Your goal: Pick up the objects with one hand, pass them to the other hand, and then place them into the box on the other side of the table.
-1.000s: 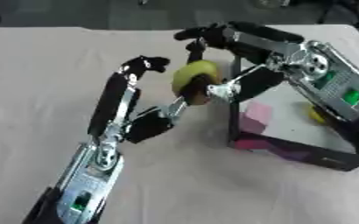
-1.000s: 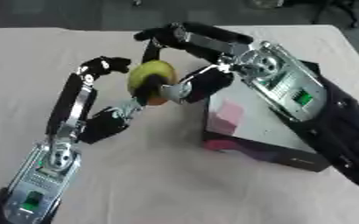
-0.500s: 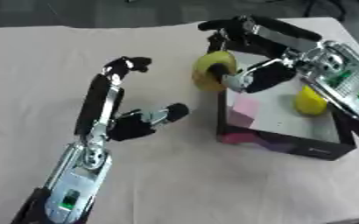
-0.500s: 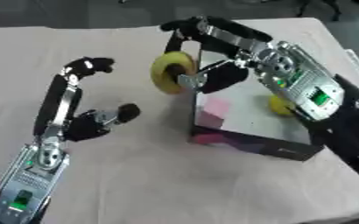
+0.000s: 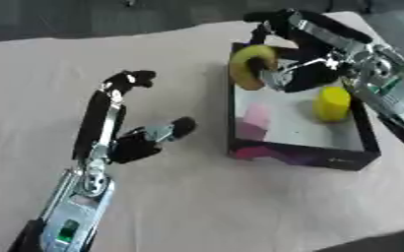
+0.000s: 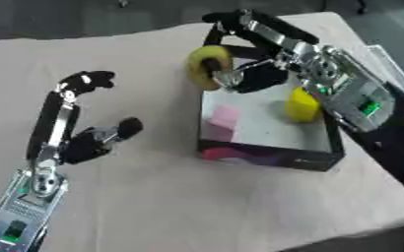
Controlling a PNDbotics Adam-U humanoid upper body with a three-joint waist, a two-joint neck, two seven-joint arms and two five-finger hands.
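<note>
My right hand [image 5: 296,69] is shut on a round yellow fruit and holds it over the far left corner of the black box [image 5: 291,153]. Inside the box stand a yellow cylinder [image 5: 331,103] and a pink block [image 5: 255,116] on the white floor. My left hand [image 5: 136,142] hovers over the table to the left of the box, fingers curved and holding nothing.
The box sits on a beige tablecloth [image 5: 197,206] at the right side of the table. The table's far edge runs along the top of the view, and its near right corner shows at the lower right.
The fruit passed from between both hands into my right hand alone, which carried it right over the box. My left hand stayed about where it was, empty.
</note>
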